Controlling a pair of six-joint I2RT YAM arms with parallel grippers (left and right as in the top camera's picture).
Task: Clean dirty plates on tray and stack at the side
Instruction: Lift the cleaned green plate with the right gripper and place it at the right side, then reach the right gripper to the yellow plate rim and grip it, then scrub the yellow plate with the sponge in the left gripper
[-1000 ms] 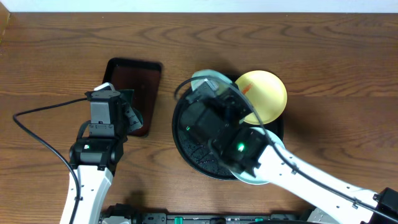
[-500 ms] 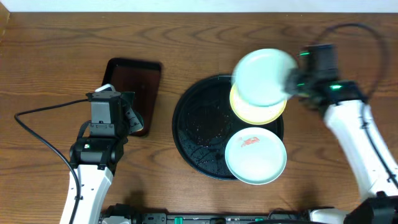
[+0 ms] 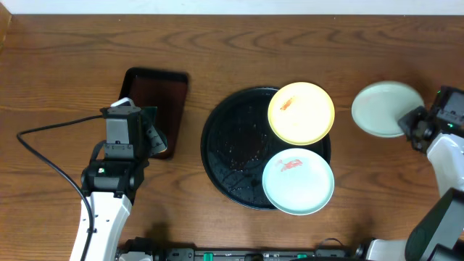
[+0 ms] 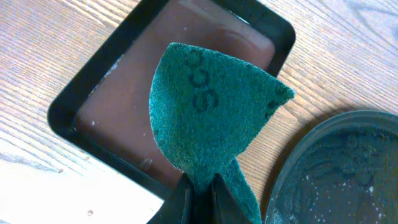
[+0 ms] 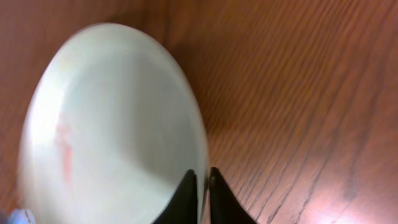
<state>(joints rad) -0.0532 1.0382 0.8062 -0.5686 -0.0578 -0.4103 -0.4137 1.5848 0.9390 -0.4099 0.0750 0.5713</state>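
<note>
Left gripper (image 4: 199,190) pinched closed, right gripper (image 5: 200,182) fingers nearly together

Robotics lab bench, dressed as a dish-wiping station. Plain wood-grain table (image 3: 239,43); loose black cable (image 3: 19,138) trails behind the left gripper (image 4: 199,183). Props: green scouring pad (image 4: 211,106) in its jaws, speckled black tray (image 3: 232,138) beside, pale plate (image 5: 112,124) rim between the right gripper (image 5: 201,177) fingers.

Mint plate (image 5: 112,124) blurred in right wrist view, black tray (image 4: 336,174) cropped in left wrist view
</note>
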